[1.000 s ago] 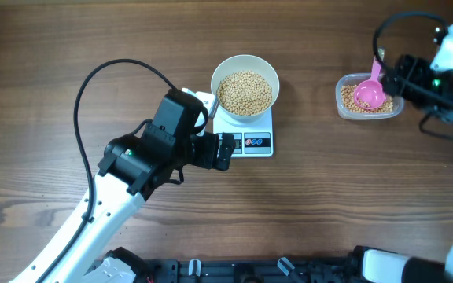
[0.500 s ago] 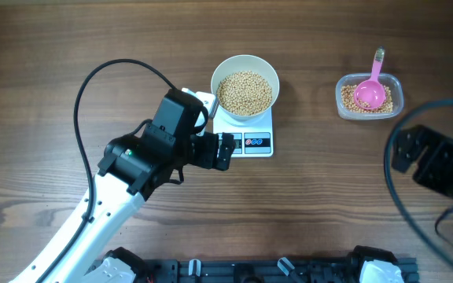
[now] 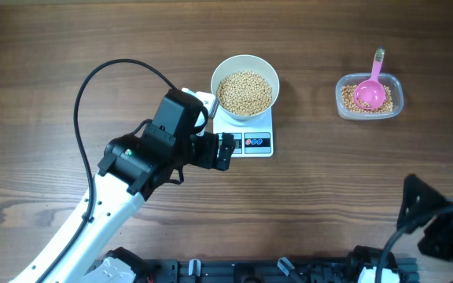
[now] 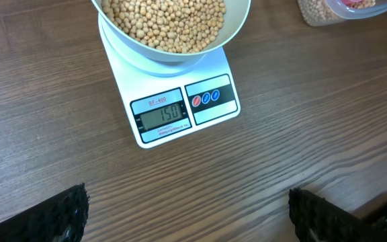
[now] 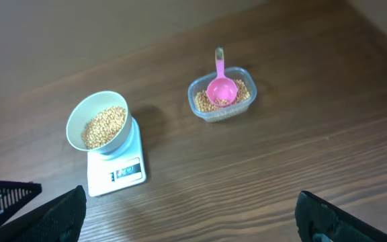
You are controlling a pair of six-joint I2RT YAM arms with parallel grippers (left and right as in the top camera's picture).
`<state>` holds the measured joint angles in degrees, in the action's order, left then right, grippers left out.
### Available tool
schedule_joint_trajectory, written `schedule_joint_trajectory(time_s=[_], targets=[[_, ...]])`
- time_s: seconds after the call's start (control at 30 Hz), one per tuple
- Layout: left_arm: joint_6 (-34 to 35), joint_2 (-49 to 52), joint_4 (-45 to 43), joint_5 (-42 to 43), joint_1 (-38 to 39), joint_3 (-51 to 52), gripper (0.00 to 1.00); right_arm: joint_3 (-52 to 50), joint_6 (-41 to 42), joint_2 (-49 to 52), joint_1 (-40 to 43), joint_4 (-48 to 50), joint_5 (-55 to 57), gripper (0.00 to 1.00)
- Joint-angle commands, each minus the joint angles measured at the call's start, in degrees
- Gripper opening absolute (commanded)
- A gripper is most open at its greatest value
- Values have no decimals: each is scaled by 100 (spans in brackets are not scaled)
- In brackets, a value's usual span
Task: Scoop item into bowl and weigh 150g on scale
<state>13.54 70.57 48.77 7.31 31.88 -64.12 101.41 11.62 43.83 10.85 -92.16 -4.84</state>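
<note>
The white bowl (image 3: pixel 245 57) stands on the white scale (image 3: pixel 252 143), heaped with beige beans (image 3: pixel 245 90). In the left wrist view the scale's display (image 4: pixel 165 113) reads 150 below the bowl's wall (image 4: pixel 237 30). My left gripper (image 3: pixel 226 151) hovers open just left of the scale's front, its fingers wide apart over bare wood (image 4: pixel 188 215). At the table's near right corner, far from the scale, my right gripper (image 5: pixel 190 212) is open and empty. From there the bowl (image 5: pixel 72 124) and scale (image 5: pixel 116 175) show at the left.
A clear plastic tub (image 3: pixel 399 98) at the back right holds more beans and a pink scoop (image 3: pixel 372 90), its handle pointing away from me. The left arm's black cable (image 3: pixel 93 79) loops over the table's left half.
My right gripper opened and let go of the pink scoop, which now rests in the tub. The right arm drew back to the near right corner. The left arm has not moved.
</note>
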Motion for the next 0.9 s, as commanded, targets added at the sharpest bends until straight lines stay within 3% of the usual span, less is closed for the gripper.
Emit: schedule_joint_trajectory(time_s=[0.0,0.2,0.63,0.87], targets=[[-116,-4,-15,-50,26,4,100,-245,-116,-85,-17,44,175,100],[-116,-4,-15,-50,26,4,100,-1182,-120,-358,-20,584,415,100],[-116,-4,-15,-50,26,4,100,-4780,-557,-3226,-162,3327,350,100],[-116,-4,-15,-50,26,4,100,-6332,-564,-4280,-164,4371,352,100]])
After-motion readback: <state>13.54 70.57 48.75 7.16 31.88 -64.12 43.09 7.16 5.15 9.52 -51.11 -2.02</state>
